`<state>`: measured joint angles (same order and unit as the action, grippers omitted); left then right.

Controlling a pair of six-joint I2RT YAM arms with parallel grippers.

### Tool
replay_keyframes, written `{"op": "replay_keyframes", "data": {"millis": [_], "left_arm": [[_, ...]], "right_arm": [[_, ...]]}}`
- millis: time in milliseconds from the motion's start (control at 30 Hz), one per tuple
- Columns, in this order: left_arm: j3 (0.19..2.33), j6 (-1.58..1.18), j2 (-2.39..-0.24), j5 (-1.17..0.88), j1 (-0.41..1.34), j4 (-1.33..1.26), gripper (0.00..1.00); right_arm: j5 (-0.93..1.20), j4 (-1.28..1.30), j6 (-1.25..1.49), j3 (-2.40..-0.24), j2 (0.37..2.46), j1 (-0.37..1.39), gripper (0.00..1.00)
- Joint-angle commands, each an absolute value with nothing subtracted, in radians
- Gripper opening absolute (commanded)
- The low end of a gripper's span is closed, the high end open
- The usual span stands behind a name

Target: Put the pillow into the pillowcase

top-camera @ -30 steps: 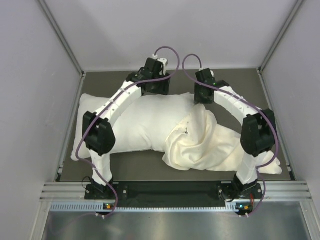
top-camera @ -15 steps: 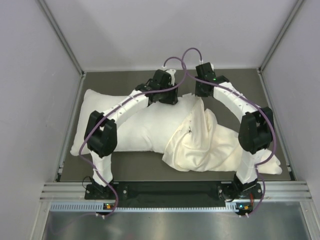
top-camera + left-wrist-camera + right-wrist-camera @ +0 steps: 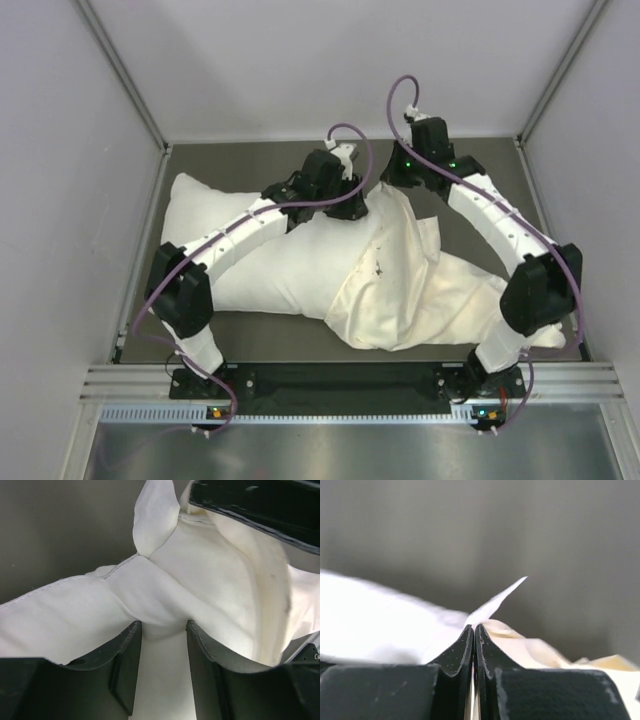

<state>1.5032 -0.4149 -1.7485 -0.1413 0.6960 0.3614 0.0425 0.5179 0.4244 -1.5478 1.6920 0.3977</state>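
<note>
Pinching the pillowcase hem at upper centre, the right claw is clenching as the left claw is grasping the pillow; next, likely, pulling cloth leftward.

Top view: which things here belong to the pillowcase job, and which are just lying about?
Part of the job:
- pillow
- pillowcase
- left gripper, pinching pillow fabric
- right gripper, shut on the pillowcase edge

Not part of it (fixtures only; no loose items seen):
- dark table top
- grey enclosure walls
- purple cables
</note>
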Motion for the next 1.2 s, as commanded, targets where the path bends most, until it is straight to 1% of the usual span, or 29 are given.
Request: {"op": "replay_keyframes", "data": {"millis": [0,133,300,367,467,500,567,600,633,700,800,833,1033,1167], "left_arm": [[1.465,-0.462,-1.692,-0.167,0.713,0.322,0.46],[1.419,-0.486,-1.675,-0.181,0.698,0.299,0.45],[1.385,-0.522,-1.614,-0.192,0.696,0.265,0.45],[1.385,-0.519,-1.585,-0.178,0.695,0.281,0.45],[1.397,-0.490,-1.514,-0.109,0.674,0.362,0.50],[1.413,-0.482,-1.485,-0.097,0.661,0.394,0.54],[1.425,-0.454,-1.460,-0.101,0.614,0.443,0.56],[1.425,-0.445,-1.439,-0.133,0.595,0.448,0.58],[1.424,-0.434,-1.430,-0.144,0.578,0.454,0.64],[1.422,-0.393,-1.417,-0.201,0.537,0.454,0.66],[1.428,-0.302,-1.428,-0.279,0.520,0.417,0.68],[1.430,-0.254,-1.434,-0.346,0.520,0.402,0.68],[1.459,-0.160,-1.494,-0.572,0.520,0.312,0.68],[1.425,-0.152,-1.479,-0.580,0.520,0.236,0.73]], "right_arm": [[0.256,0.327,0.520,-1.526,1.545,0.417,0.00],[0.388,0.292,0.577,-1.470,1.484,0.457,0.00],[0.414,0.301,0.595,-1.433,1.459,0.541,0.00],[0.384,0.313,0.594,-1.414,1.441,0.549,0.00],[0.286,0.342,0.580,-1.381,1.381,0.548,0.00],[0.253,0.356,0.578,-1.371,1.355,0.548,0.00],[0.232,0.367,0.580,-1.365,1.332,0.548,0.00],[0.226,0.367,0.584,-1.350,1.304,0.546,0.00],[0.216,0.361,0.591,-1.344,1.290,0.548,0.00],[0.212,0.353,0.601,-1.325,1.254,0.552,0.00],[0.196,0.350,0.607,-1.315,1.218,0.563,0.00],[0.193,0.353,0.609,-1.313,1.213,0.564,0.00],[0.195,0.376,0.604,-1.322,1.200,0.575,0.00],[0.183,0.391,0.600,-1.328,1.195,0.578,0.00]]}}
